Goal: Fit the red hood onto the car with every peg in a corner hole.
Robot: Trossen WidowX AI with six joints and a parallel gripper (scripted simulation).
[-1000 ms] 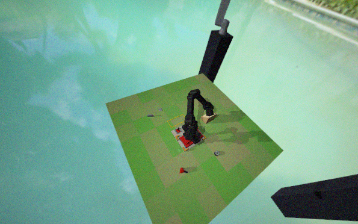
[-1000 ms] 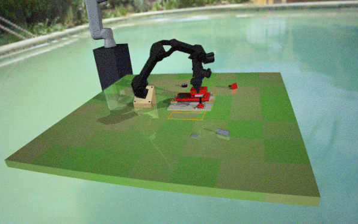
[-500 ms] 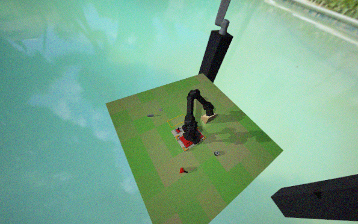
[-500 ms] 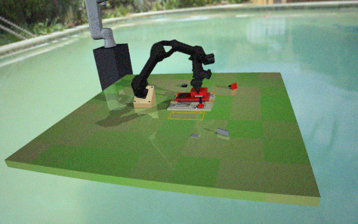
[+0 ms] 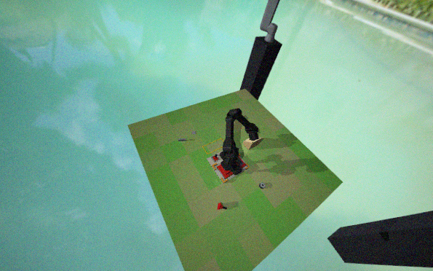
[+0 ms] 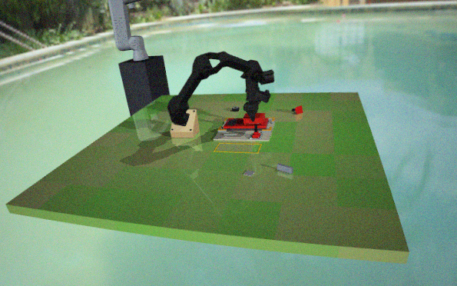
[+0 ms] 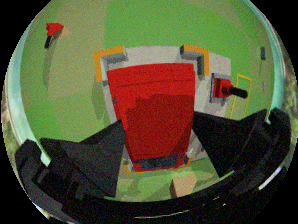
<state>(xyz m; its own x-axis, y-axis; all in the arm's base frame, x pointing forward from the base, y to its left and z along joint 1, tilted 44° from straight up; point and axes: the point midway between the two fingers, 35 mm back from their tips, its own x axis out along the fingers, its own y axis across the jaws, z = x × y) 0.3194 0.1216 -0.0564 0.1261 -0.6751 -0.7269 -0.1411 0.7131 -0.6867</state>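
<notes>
The end effector [image 6: 253, 116] [image 7: 157, 117] points down over the jig and is closed on the hood [image 6: 255, 118] [image 7: 157, 107], one finger on either side of the red shell. The hood is over the car chassis [image 6: 230, 124]; it appears level in the exterior view, though whether it sits flat on the deck cannot be determined, the pegs and corner holes being too small or covered. The chassis lies in the grey jig [image 5: 210, 160] [image 6: 224, 136] [image 7: 214, 67], which bears orange corner brackets. On the jig beside the chassis stands a small red part with a black stem [image 5: 215, 157] [image 6: 256, 134] [image 7: 223, 89]. A yellow rectangle outline [image 5: 205, 151] [image 6: 236, 153] [image 7: 243, 76] is marked on the green and brown counter [image 5: 180, 215] [image 6: 190, 184] [image 7: 150, 25] near the jig. A separate red and black piece [image 5: 220, 206] [image 6: 299, 110] [image 7: 54, 29] lies apart from the jig. The arm's base rests on a tan block [image 5: 249, 143] [image 6: 183, 133] [image 7: 184, 185].
</notes>
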